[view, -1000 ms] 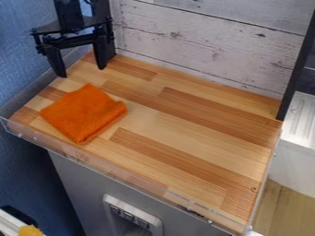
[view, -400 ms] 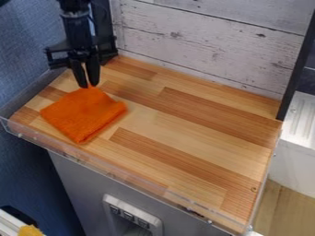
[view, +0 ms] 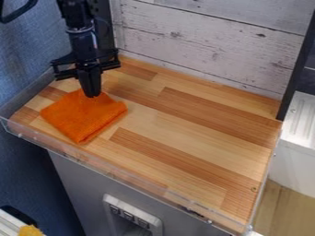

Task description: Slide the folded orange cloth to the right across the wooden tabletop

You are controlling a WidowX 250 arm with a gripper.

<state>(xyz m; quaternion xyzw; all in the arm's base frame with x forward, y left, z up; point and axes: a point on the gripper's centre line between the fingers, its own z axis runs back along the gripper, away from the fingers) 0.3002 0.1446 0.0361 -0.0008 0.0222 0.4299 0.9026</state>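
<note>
Cloth [view: 83,117]: vivid orange all over, soft, with a finely textured nap
Cloth's outline: roughly square, turned so that one corner points to the near edge
Cloth's layers: folded into a flat pad; stacked edges show along its lower right side, where the orange darkens
Cloth's right corner: rounded and a little puffy
Cloth's place: on the left part of the wooden top [view: 178,124], near the clear rim [view: 37,138]
Gripper [view: 92,96]: upright over the cloth's far corner, tips against it or just above it; which of the two cannot be told
Fingers: clenched together; whether a bit of cloth is pinched between them cannot be told
Arm [view: 81,32]: black, hanging from the top edge at the left
Wooden top's grain: pale and reddish-brown strips running at a slant
Behind: whitewashed plank wall [view: 203,46] with dark knots
Left side: blue wall [view: 37,46]
Right side: black post [view: 300,64], with a white ribbed surface [view: 301,120] beyond
Below: grey cabinet front [view: 80,184] bearing a white panel [view: 132,214]
Lower left corner: something yellow [view: 29,231]
</note>
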